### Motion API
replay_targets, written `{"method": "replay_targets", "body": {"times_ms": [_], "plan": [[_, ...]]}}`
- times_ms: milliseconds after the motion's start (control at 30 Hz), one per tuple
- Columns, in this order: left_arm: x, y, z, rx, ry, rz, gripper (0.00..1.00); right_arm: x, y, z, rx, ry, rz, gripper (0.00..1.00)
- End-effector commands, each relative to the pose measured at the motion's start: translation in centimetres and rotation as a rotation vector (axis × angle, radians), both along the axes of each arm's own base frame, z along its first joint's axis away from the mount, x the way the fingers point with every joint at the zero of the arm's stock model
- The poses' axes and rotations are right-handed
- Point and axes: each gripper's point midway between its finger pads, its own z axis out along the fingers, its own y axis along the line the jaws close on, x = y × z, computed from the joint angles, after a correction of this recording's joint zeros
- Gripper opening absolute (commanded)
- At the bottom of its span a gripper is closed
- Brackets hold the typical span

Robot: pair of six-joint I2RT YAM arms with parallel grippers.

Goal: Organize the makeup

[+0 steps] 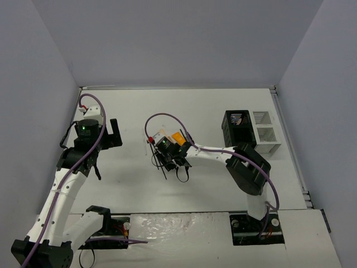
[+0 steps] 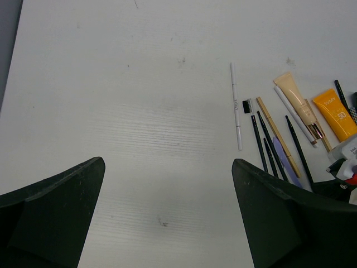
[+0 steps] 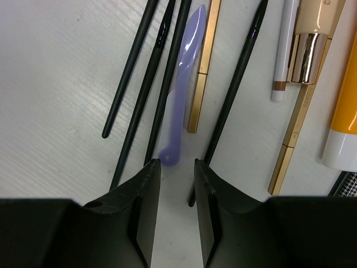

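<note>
The lavender tool (image 3: 179, 84) lies flat near the middle of the table (image 1: 223, 184), in a row of makeup laid side by side. Thin black pencils (image 3: 131, 84) lie on one side of it, and a gold stick (image 3: 202, 67) touches its other side. Beyond that come another black pencil (image 3: 237, 84), a white pencil (image 3: 285, 50), a beige tube with a gold cap (image 3: 312, 33) and an orange tube (image 3: 348, 95). The right gripper (image 3: 177, 167) hangs low over the row. Its jaws are narrowly parted around bare table, and the tool's rounded end lies just past its tips. A second white pencil (image 2: 236, 106) lies apart, left of the row. The left gripper (image 2: 167, 223) is spread wide, holding nothing, over the table's left side. A black mesh holder (image 1: 237, 127) and a white compartment holder (image 1: 265, 131) stand together at the far right.
</note>
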Motion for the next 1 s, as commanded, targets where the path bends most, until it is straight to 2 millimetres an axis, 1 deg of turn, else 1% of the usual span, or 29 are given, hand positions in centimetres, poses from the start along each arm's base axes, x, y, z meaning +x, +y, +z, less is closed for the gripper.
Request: {"method": "replay_targets", "body": {"times_ms": [0,200,733,767,833,900,967], "plan": [[0.8,0.2,1.8,-0.021,-0.073,0.020,0.97,1.4,1.5,1.6,0.049,-0.054,-0.020,0.28],[0.8,0.2,1.9,-0.022,-0.075,0.019,0.97,1.3,1.8,1.3,0.055,-0.042,-0.011,0.29],[0.8,0.1,1.9,-0.024,-0.075,0.016,0.97,1.3,1.7,-0.1,0.033,-0.029,-0.005,0.27],[0.8,0.1,1.9,-0.023,-0.075,0.016,0.97,1.2,1.7,-0.2,0.033,-0.025,-0.002,0.19],[0.8,0.1,1.9,-0.023,-0.074,0.016,0.97,1.1,1.7,0.1,0.039,-0.025,-0.003,0.10],[0.8,0.1,1.8,-0.024,-0.072,0.016,0.97,0.9,1.3,0.4,0.040,-0.023,-0.010,0.05],[0.8,0.1,1.8,-0.023,-0.071,0.016,0.97,0.3,0.6,0.5,0.037,-0.012,-0.016,0.04]]}}
